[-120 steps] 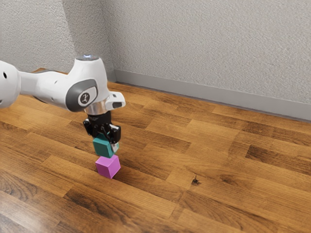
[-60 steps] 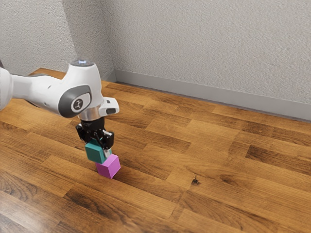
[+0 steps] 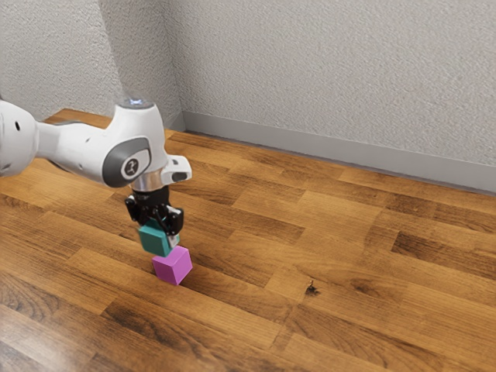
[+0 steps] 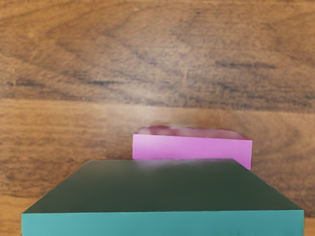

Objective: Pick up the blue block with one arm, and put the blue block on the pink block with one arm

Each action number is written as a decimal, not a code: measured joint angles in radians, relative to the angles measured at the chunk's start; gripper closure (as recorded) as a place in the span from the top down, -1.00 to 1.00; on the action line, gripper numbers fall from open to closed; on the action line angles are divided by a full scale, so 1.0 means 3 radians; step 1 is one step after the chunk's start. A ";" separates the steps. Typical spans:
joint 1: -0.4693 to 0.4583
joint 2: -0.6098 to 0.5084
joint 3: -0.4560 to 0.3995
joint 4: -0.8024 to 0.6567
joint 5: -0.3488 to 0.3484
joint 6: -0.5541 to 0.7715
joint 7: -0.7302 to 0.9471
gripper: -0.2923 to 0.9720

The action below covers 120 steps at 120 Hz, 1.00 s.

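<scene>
There is one blue block (image 3: 154, 241) and one pink block (image 3: 172, 266). The gripper (image 3: 158, 226) points straight down and grips the blue block between its fingers; the pink block lies just under it.

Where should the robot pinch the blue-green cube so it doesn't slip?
By two opposite flat sides, coming straight down from above. The small blue-green cube has flat, parallel faces, so the black two-finger gripper clamps it squarely, as now, leaving its underside free to land on the pink cube.
</scene>
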 joint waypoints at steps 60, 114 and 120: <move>-0.0064 -0.0134 -0.0004 -0.0152 0.0004 0.0065 0.0031 0.03; -0.0070 -0.0018 -0.0005 -0.0116 0.0006 0.0145 0.0023 0.03; -0.0070 -0.0009 -0.0005 -0.0115 0.0006 0.0151 0.0022 0.03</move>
